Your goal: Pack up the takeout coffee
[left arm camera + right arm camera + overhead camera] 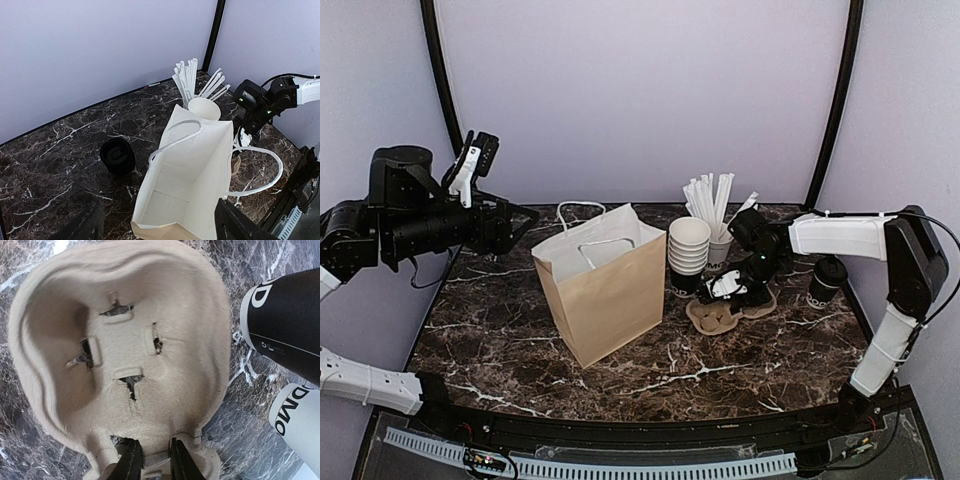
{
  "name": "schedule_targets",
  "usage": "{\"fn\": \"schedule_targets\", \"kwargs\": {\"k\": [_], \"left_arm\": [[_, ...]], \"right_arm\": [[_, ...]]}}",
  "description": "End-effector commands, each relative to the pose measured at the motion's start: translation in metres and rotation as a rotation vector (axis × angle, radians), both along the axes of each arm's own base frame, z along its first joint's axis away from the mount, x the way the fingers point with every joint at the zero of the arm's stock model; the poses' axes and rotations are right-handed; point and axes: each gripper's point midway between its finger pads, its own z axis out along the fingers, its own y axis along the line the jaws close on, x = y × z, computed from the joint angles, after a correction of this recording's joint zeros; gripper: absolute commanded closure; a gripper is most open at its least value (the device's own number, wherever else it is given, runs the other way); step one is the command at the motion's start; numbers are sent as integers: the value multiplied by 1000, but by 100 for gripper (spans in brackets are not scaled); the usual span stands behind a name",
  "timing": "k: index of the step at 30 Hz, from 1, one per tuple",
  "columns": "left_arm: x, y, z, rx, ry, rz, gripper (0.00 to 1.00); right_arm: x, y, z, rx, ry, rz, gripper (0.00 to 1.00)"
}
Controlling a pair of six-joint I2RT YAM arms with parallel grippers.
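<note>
A takeout coffee (827, 280), a black cup with a black lid, stands at the table's right, beside my right arm. Another lidded black cup (118, 156) stands on the far side of the paper bag (195, 175) in the left wrist view; it does not show in the top view. The bag (605, 290) stands open at the table's middle. My left gripper (520, 222) is open and empty, raised left of the bag. My right gripper (725, 288) is shut on the middle ridge of a pulp cup carrier (125, 340).
A pile of lidless white cups on a black one (688, 255) and a white cup of straws (715, 215) stand just behind the carrier (715, 318). Both show at the right of the right wrist view, the black cup (285, 325) above the white cup (300, 415). The table is dark marble (500, 340).
</note>
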Motion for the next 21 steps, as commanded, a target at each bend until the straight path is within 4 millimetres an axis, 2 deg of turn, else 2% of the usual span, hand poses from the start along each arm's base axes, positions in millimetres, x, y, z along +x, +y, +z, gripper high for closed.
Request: {"fn": "schedule_targets", "kwargs": {"k": [1,5,11,17,21], "left_arm": [[0,2,0,-23,-1,5,21],[0,0,-3,-18,4,2,21],[2,-2,-5,-12,4,2,21],[9,-2,-9,8,-3,12,20],[24,4,-23,35,60,47,20]], "right_arm": [[-3,5,-4,9,16,-5,81],[-5,4,1,15,16,-18,84],[-13,2,24,33,-21,-42,87],[-29,4,63,78,-80,-54,88],[-32,8,104,123,-126,-61,89]]}}
